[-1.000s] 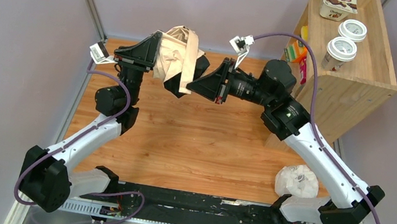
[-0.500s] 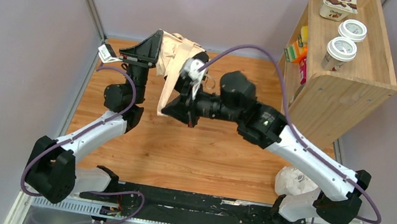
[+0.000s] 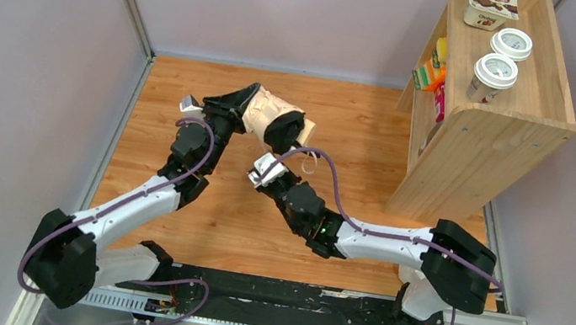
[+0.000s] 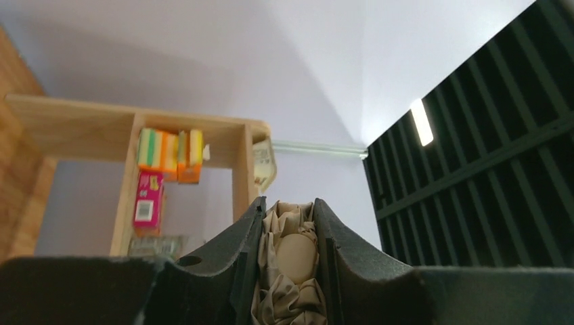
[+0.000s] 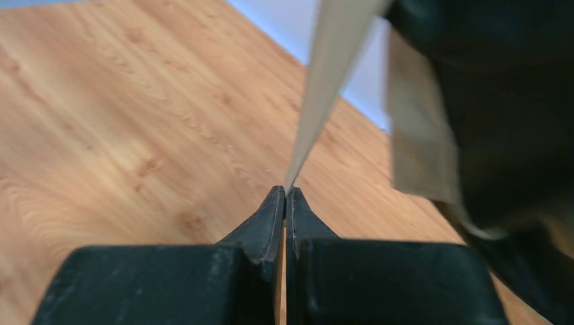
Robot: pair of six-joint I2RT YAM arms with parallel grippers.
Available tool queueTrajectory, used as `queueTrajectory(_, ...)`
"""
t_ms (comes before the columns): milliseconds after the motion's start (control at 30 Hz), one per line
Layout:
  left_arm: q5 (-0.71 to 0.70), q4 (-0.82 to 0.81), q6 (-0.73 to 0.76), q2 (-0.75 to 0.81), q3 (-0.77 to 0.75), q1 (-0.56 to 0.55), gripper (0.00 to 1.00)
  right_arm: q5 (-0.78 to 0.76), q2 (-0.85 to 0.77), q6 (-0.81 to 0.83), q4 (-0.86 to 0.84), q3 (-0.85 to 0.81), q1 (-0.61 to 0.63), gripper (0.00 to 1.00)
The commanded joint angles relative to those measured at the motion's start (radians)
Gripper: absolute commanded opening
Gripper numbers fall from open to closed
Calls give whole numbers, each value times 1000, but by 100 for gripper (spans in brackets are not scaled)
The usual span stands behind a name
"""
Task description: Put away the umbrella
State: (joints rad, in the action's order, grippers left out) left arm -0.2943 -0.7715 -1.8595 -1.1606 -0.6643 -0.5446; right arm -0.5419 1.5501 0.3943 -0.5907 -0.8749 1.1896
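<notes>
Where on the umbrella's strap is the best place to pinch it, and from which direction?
Pinch the strap out on its loose length, clear of the bundle, fingers on its two flat faces, coming end-on along it. It is a thin flat band pulled straight from the umbrella, whose bunched fabric the left gripper clamps. The right gripper is shut on it this way.

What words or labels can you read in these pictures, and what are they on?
"Chobani" on the white container atop the wooden shelf.
Too small to read: print on the two cup lids.
Blurred: white label on the pink box.
</notes>
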Motion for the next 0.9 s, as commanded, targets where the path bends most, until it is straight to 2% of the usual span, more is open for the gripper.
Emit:
queueTrajectory(0, 173, 237, -294, 182, -54, 23, 0, -191, -56, 123, -411, 137, -4, 0)
queueTrajectory(167, 377, 360, -282, 242, -96, 40, 0, -222, -182, 66, -489, 299, -25, 0)
queueTrajectory(267, 455, 411, -256, 266, -152, 38, 0, -213, -246, 55, -453, 301, -27, 0)
queueTrajectory(333, 541, 448, -233, 266, -185, 28, 0, -224, -258, 116, -500, 304, -30, 0)
queueTrajectory(400, 602, 549, -218, 306, -205, 18, 0, -213, -289, 182, -535, 306, -38, 0)
queueTrajectory(433, 622, 652, -154, 324, -234, 18, 0, -198, -306, 208, -543, 307, -45, 0)
queueTrajectory(467, 650, 766, -130, 372, -253, 18, 0, -179, -323, 233, -544, 307, -48, 0)
queueTrajectory(500, 652, 973, -65, 403, -267, 18, 0, -164, -341, 262, -541, 307, -54, 0)
queueTrajectory(533, 665, 1092, -37, 438, -268, 20, 0, -150, -357, 282, -531, 306, -54, 0)
queueTrajectory(633, 748, 1224, 43, 472, -256, 21, 0, -119, -415, 308, -454, 289, -22, 0)
queueTrajectory(667, 780, 1323, 74, 467, -267, 21, 0, -110, -435, 323, -424, 281, 5, 0)
queueTrajectory(733, 765, 1401, 163, 464, -294, 20, 0, -115, -462, 337, -353, 257, 68, 0)
queueTrajectory(867, 813, 1482, 353, 411, -308, 34, 0, -168, -487, 438, -284, 235, 198, 0)
